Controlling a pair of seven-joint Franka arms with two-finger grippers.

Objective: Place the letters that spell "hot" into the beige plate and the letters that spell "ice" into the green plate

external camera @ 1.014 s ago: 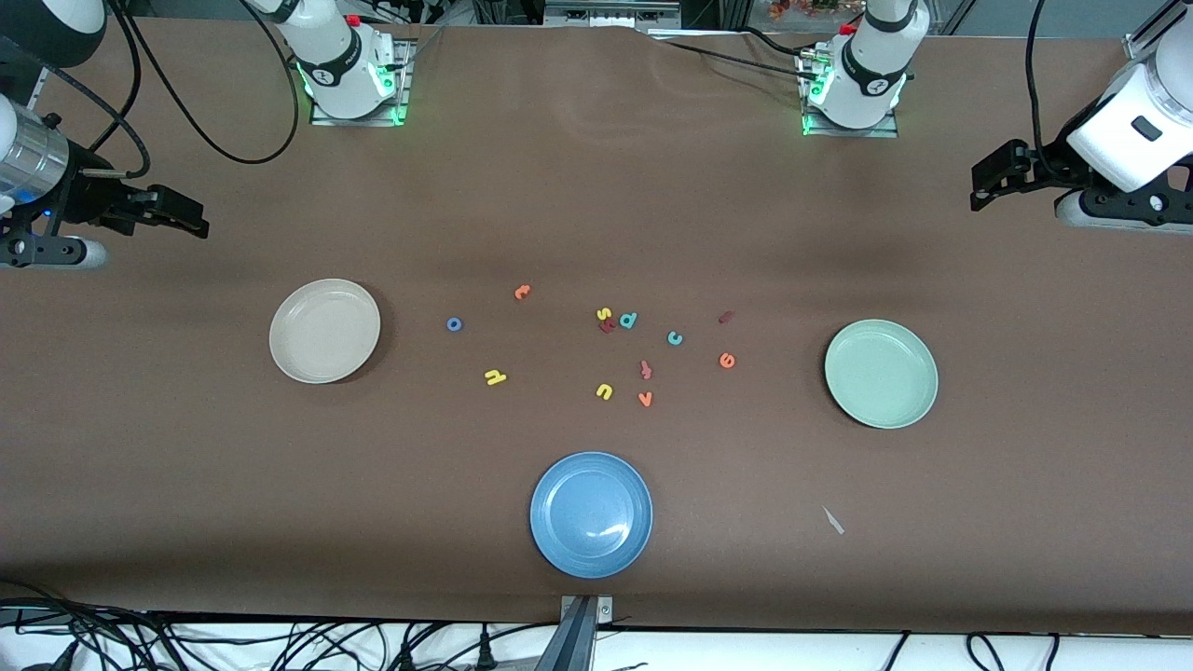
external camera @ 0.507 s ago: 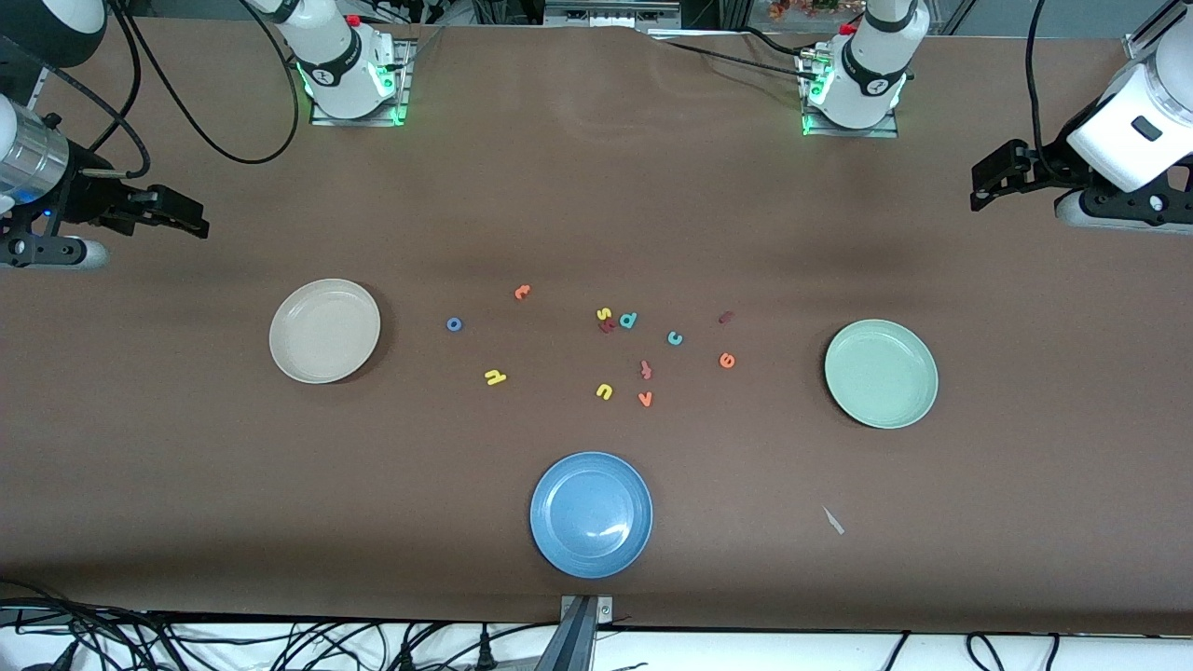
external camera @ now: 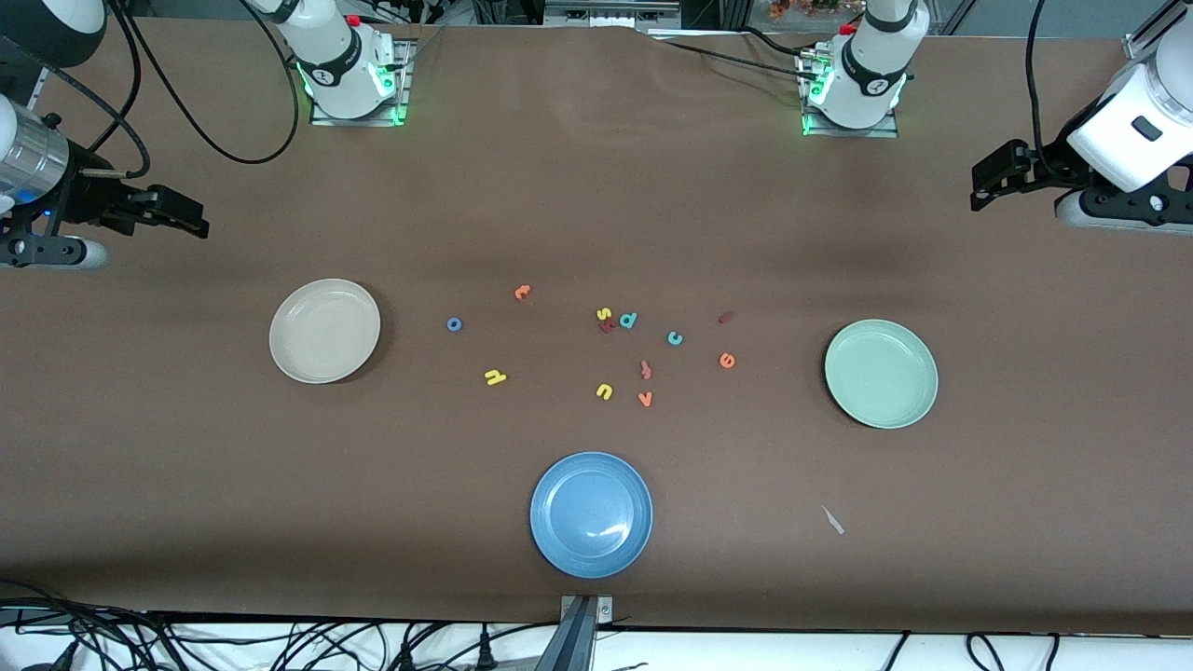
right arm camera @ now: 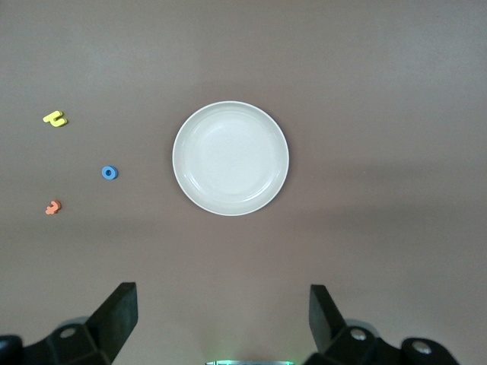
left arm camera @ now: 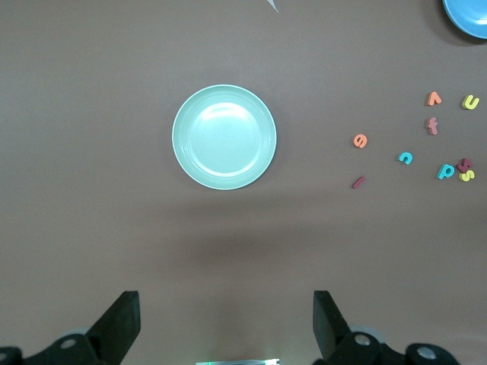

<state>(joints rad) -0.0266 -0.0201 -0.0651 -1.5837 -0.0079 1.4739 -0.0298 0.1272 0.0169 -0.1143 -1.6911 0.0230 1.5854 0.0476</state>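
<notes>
Both grippers wait up high with fingers wide and empty, left gripper point(left arm camera: 223, 328) over the round pale green plate point(external camera: 881, 374), right gripper point(right arm camera: 221, 323) over the round beige plate point(external camera: 324, 331); tiny foam letters, yellow h point(external camera: 495, 376), blue o point(external camera: 454, 324), pinkish-red t point(external camera: 522, 292), maroon i point(external camera: 726, 317), teal c point(external camera: 675, 338), orange e point(external camera: 727, 360), lie on the brown desk point(external camera: 596, 186) between the plates.

Bare table point(external camera: 596, 205) lay between the arm bases and the scattered letters. The yellow s point(external camera: 603, 314), dark red letter point(external camera: 608, 326) and teal d point(external camera: 628, 321) crowded together.
</notes>
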